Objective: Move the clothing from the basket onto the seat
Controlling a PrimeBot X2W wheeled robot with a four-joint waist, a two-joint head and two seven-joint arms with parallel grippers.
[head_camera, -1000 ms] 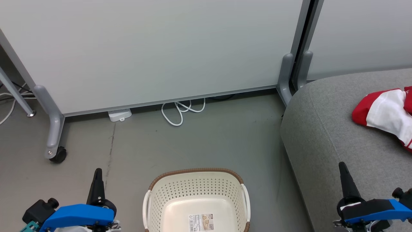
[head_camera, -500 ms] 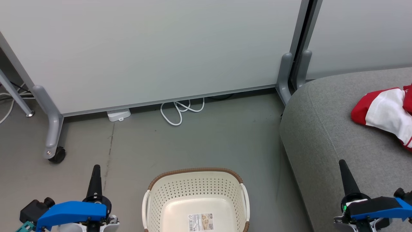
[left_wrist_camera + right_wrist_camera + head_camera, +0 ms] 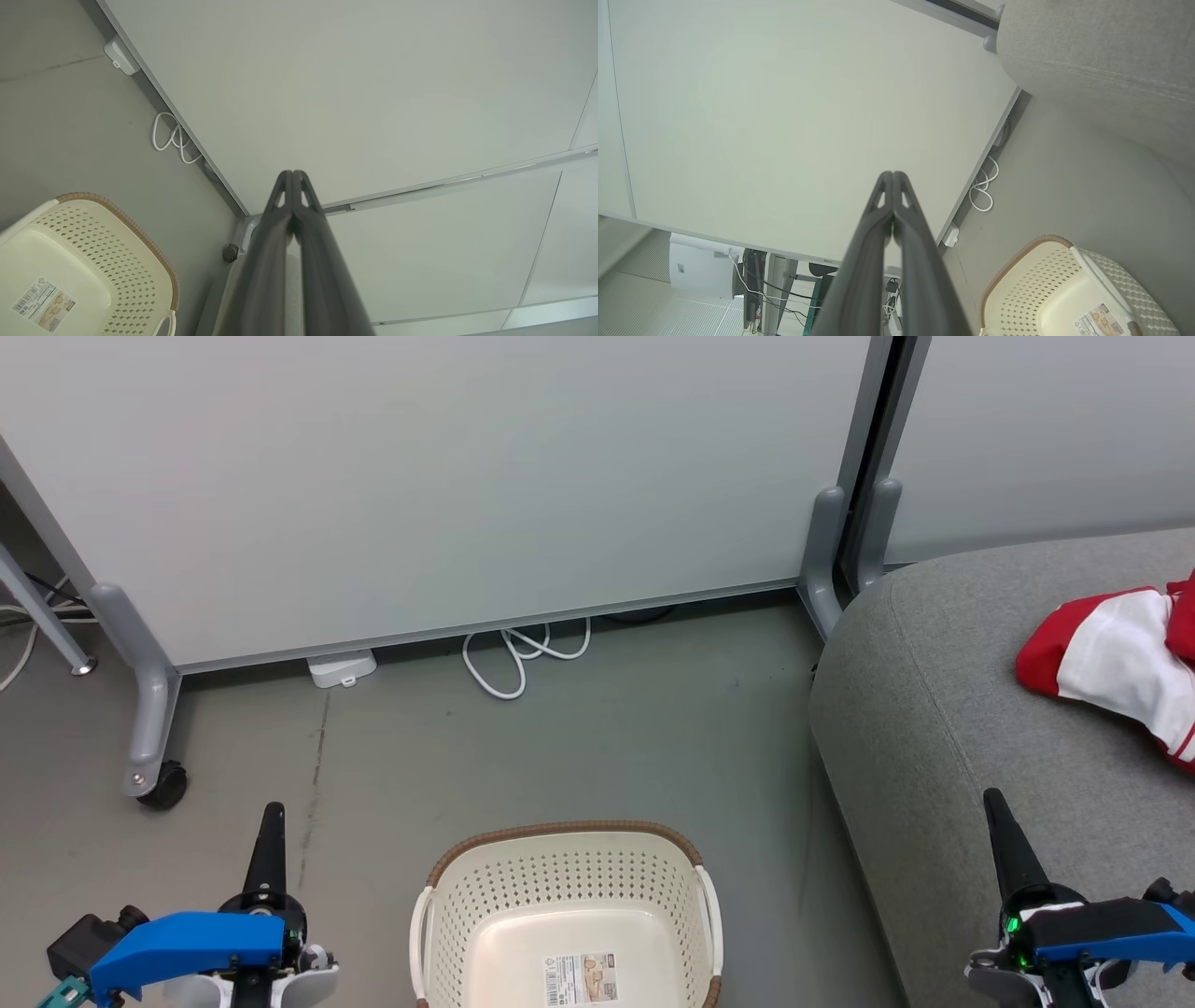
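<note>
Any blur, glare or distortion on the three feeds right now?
Head view: even soft light, no glare, basket and clothing sharp. Left wrist view: left gripper blurs toward the lens, partition panel edges bow slightly. Right wrist view: right gripper likewise soft near the lens, sharper at the tips.

On our left gripper (image 3: 272, 814) and right gripper (image 3: 993, 798), long dark tapered fingers (image 3: 267, 854); bright blue covers (image 3: 187, 941); white bases (image 3: 313, 982)
</note>
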